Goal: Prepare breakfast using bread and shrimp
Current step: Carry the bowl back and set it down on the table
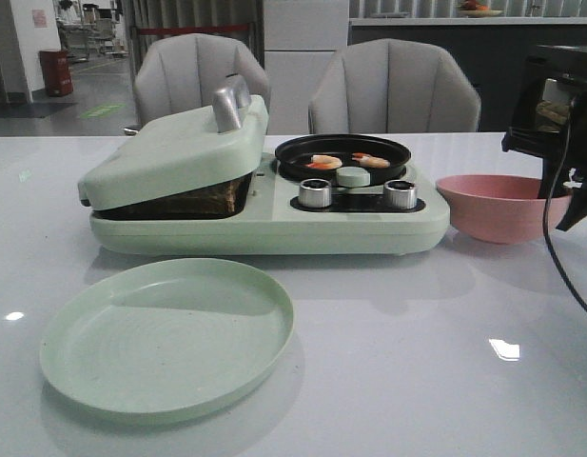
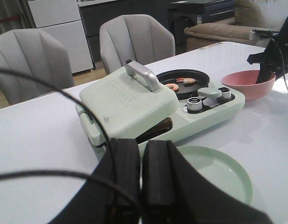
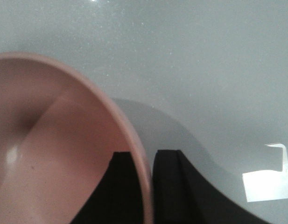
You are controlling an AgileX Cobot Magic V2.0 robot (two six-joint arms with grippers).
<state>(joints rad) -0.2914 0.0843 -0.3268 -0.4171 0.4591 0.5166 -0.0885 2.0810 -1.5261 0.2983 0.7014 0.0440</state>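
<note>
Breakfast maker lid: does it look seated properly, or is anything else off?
The lid sits tilted, propped partly open on the bread beneath it. Two shrimp lie in the frying pan. The right gripper straddles the pink bowl rim.

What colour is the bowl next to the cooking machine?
Pink. The bowl shows best in the front view, right of the pale green breakfast maker.
</note>
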